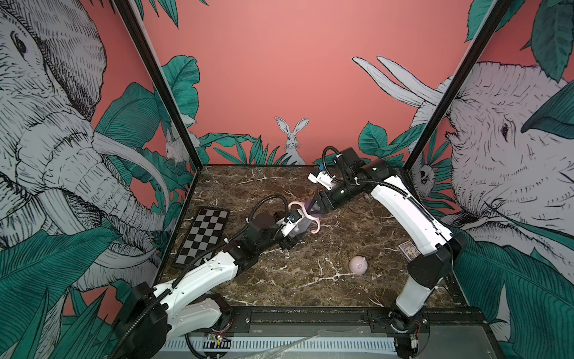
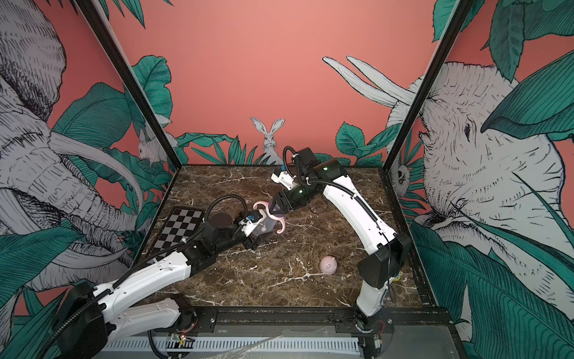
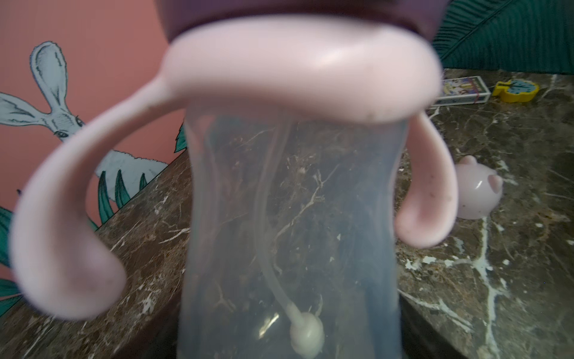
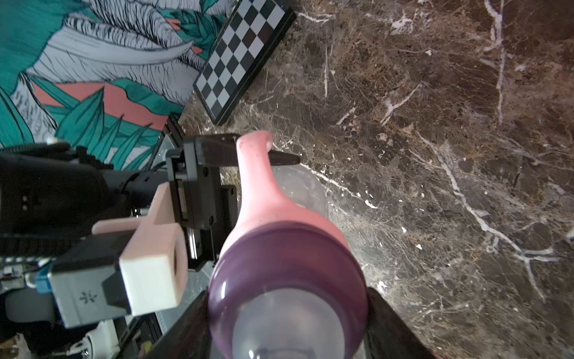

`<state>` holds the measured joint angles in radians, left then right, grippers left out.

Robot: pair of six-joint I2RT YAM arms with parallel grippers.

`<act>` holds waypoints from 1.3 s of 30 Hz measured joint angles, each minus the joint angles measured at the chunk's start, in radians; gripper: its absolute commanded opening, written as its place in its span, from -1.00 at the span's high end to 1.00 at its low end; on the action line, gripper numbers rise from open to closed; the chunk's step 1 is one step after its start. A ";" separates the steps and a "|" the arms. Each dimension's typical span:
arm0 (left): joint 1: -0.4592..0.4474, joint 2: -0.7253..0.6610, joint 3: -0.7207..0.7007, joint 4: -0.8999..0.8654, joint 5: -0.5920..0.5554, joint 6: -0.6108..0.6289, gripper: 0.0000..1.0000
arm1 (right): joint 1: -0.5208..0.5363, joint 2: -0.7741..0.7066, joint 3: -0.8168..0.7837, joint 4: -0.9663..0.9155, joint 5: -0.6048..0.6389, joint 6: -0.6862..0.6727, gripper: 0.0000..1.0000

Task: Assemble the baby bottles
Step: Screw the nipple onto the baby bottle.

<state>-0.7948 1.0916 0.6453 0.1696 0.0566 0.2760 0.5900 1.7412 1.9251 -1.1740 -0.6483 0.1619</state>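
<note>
You'll see the clear bottle (image 3: 295, 217) near the tabletop's (image 1: 279, 279) middle, pink two-handled ring (image 3: 295, 71) on its neck, purple collar (image 4: 289, 258) on top, straw (image 3: 270, 248) inside. The pink eared cap (image 1: 358, 264) rests well apart.

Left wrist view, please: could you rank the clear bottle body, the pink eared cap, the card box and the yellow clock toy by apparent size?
1. clear bottle body, though nearest the camera.
2. pink eared cap.
3. card box and yellow clock toy: alike, box partly hidden, unranked.

Dome cap (image 1: 358, 264), checkerboard (image 1: 203, 236) on marble table (image 1: 310, 279)
</note>
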 measured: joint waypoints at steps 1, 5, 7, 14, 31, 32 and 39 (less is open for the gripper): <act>-0.013 0.000 -0.002 -0.002 -0.034 0.007 0.45 | -0.002 -0.011 -0.029 0.032 -0.003 0.035 -0.01; -0.079 0.015 -0.005 0.007 -0.188 0.042 0.51 | -0.005 -0.074 -0.154 0.156 -0.006 0.185 -0.01; -0.113 0.029 -0.007 0.032 -0.270 0.063 0.54 | -0.006 -0.101 -0.195 0.201 0.005 0.246 0.00; -0.171 0.051 -0.051 0.151 -0.489 0.130 0.53 | -0.006 -0.155 -0.344 0.435 0.011 0.457 -0.01; -0.225 0.169 -0.053 0.360 -0.747 0.285 0.59 | -0.024 -0.191 -0.514 0.781 0.076 0.820 -0.04; -0.227 0.169 -0.053 0.364 -0.749 0.286 0.61 | -0.024 -0.191 -0.514 0.783 0.078 0.825 -0.08; -0.230 0.170 -0.053 0.379 -0.748 0.286 0.66 | -0.023 -0.196 -0.510 0.779 0.080 0.834 -0.65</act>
<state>-1.0252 1.2613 0.5922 0.5488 -0.6910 0.5617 0.5671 1.5452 1.4151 -0.3946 -0.5682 0.9962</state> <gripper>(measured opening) 0.803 0.759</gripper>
